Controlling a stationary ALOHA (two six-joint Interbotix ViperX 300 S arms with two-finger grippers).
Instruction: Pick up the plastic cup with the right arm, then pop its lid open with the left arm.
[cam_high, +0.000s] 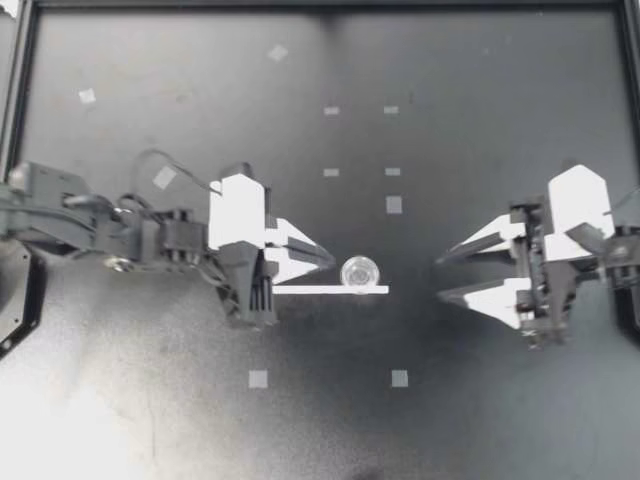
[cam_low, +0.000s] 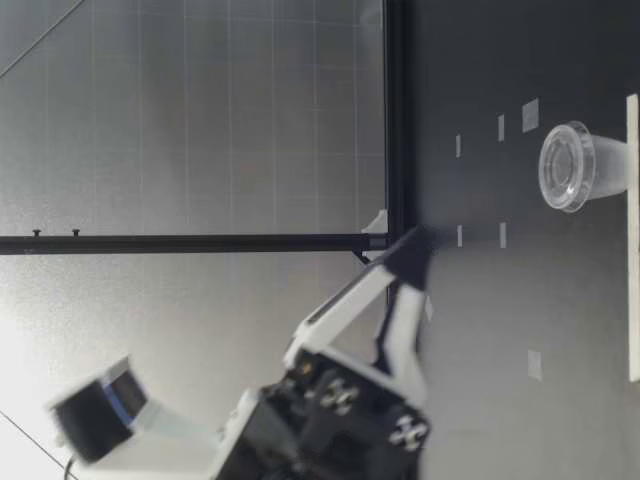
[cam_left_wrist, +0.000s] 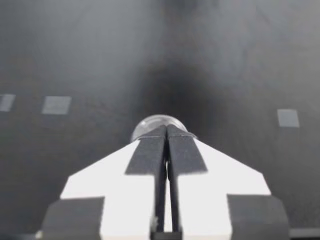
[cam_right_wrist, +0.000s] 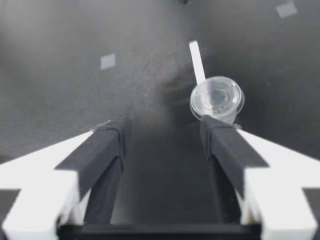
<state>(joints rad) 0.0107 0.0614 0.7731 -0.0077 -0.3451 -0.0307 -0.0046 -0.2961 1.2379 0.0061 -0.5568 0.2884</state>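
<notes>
No readable text, numbers, labels or logos in any view. Tape squares (cam_high: 258, 379) on the table (cam_high: 480, 420) are blank markers. The clear cup (cam_high: 360, 271) and the white strip (cam_high: 330, 290) beside it show no print that I can make out.
</notes>
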